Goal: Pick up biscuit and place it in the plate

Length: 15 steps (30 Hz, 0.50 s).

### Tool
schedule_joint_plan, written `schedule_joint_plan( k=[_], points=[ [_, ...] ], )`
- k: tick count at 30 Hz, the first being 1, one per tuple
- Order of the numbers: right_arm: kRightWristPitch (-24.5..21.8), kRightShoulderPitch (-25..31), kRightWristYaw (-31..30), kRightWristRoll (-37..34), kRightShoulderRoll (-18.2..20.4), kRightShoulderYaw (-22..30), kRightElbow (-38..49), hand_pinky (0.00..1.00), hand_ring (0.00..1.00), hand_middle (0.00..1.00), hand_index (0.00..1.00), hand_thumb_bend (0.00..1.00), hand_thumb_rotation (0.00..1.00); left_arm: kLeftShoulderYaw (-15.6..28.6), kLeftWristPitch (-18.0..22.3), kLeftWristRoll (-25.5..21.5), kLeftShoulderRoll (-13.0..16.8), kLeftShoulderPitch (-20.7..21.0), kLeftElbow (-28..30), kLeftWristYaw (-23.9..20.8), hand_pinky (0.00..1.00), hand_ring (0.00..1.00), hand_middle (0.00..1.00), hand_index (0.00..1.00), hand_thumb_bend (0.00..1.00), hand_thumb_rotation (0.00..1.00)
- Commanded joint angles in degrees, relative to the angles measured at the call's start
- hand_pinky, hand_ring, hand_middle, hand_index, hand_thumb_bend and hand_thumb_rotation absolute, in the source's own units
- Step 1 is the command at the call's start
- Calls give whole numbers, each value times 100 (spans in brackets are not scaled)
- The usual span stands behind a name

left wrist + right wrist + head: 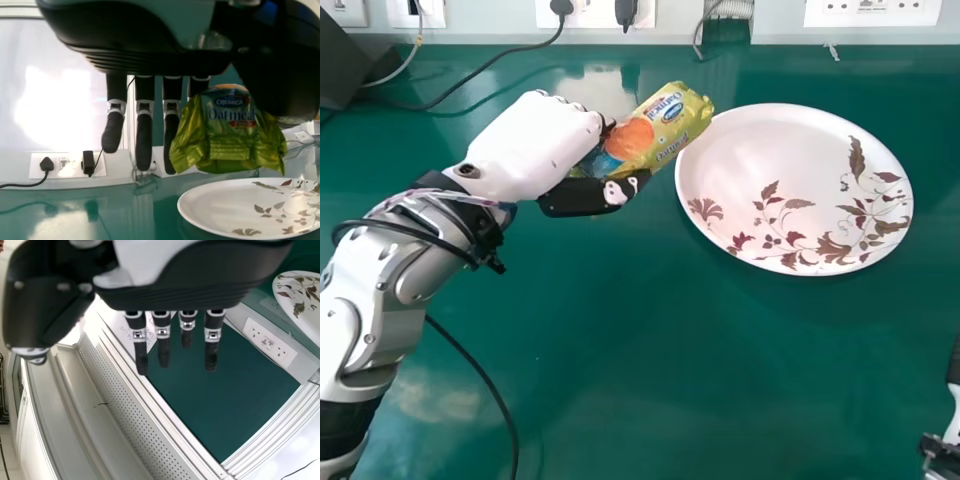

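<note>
my white-and-black right hand [163,347] is straight-fingered in its wrist view; my matching left hand [545,145] grasps the yellow-green plastic biscuit packet [668,125], raised beside the round white floral plate [790,170]. carrying, i judge; next, ease right, lower, release. glossy green tabletop [620,350]; white wall sockets [870,12] beyond.

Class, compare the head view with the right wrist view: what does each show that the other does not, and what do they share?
Head view: the yellow biscuit packet, pinched by the left hand, and the left forearm behind that hand.
Right wrist view: a pale perforated panel running alongside light-coloured rails.
Both: the leaf-patterned plate, the green table and white wall sockets.
</note>
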<state>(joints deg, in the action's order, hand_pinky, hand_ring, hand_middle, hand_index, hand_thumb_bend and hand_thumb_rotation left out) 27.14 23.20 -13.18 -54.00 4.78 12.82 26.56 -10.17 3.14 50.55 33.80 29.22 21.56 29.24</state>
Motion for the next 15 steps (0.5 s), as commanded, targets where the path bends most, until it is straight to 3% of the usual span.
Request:
schedule_joint_plan(
  k=[1, 15],
  points=[
    [1, -60, -47, -75, 301, 14, 10, 73, 90, 88, 80, 92, 36, -15, 29, -25, -68, 99, 12, -136, 23, 38, 45, 53, 50, 0],
    [96, -97, -16, 94, 359, 0, -27, 74, 89, 88, 79, 92, 40, -265, -8, 131, -338, 516, -245, -87, 21, 38, 45, 53, 50, 0]
  ],
)
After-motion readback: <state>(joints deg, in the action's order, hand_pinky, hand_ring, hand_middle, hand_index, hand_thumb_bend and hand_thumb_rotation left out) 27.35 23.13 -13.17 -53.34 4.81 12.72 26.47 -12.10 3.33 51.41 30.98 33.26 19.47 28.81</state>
